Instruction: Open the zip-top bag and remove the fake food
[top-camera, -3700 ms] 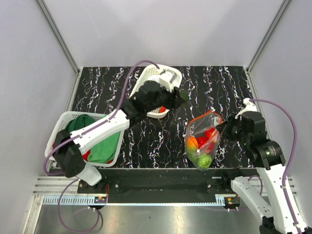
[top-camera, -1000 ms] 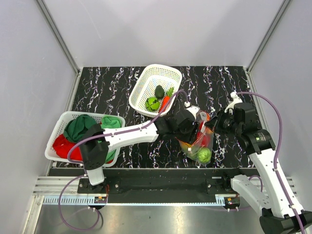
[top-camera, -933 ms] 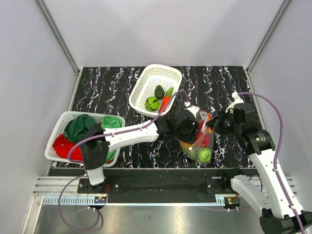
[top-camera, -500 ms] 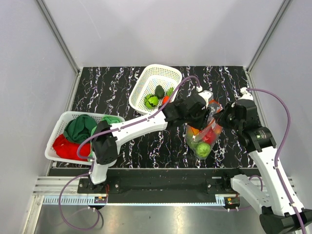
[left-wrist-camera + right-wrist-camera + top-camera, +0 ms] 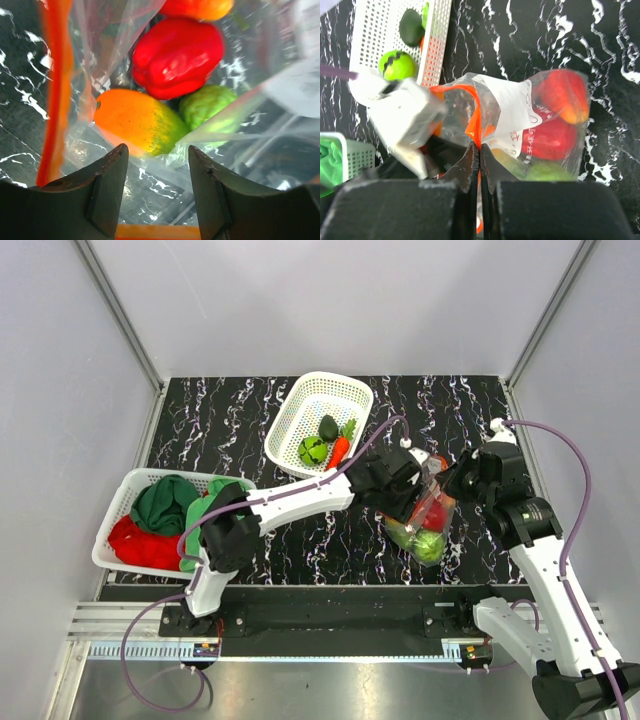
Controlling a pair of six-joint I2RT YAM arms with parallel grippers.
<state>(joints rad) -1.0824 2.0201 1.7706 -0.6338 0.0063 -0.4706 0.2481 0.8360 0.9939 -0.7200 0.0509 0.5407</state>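
**Bag mouth held open, veg inside**

Far left on the black marbled table [image 5: 200, 425] sat the white mesh basket [image 5: 112, 502] with the green cloth [image 5: 165, 502] and the red cloth [image 5: 135, 540] stuffed in it. Toward the back middle, the second white basket [image 5: 350, 392] had a round green piece [image 5: 312, 452], a dark piece [image 5: 327, 427] and a carrot-like stick [image 5: 339, 449] lying in it.

My left arm was stretched right across to the zip-top bag [image 5: 425, 518]. The bag lay right of centre near the front edge, between the two grippers, with its closed end pointing toward me.

The left gripper [image 5: 157, 187] was about halfway open at the bag's mouth, with nothing pinched in it. Its wrist cam showed the fake food just past the fingertips, behind clear plastic:
- a red pepper [image 5: 177, 57]
- an orange-yellow piece [image 5: 135, 120] touching the pepper
- a bumpy green piece [image 5: 207, 107] tucked beside both

The zip strip [image 5: 55, 85] ran down the left side of that view. Honestly, I couldn't tell whether the fingers were inside the mouth or only at the lip.

Over on the right, the right gripper [image 5: 479, 150] was squeezed fully closed on the bag's red-orange strip, with the pouch spreading away from it on the marble.
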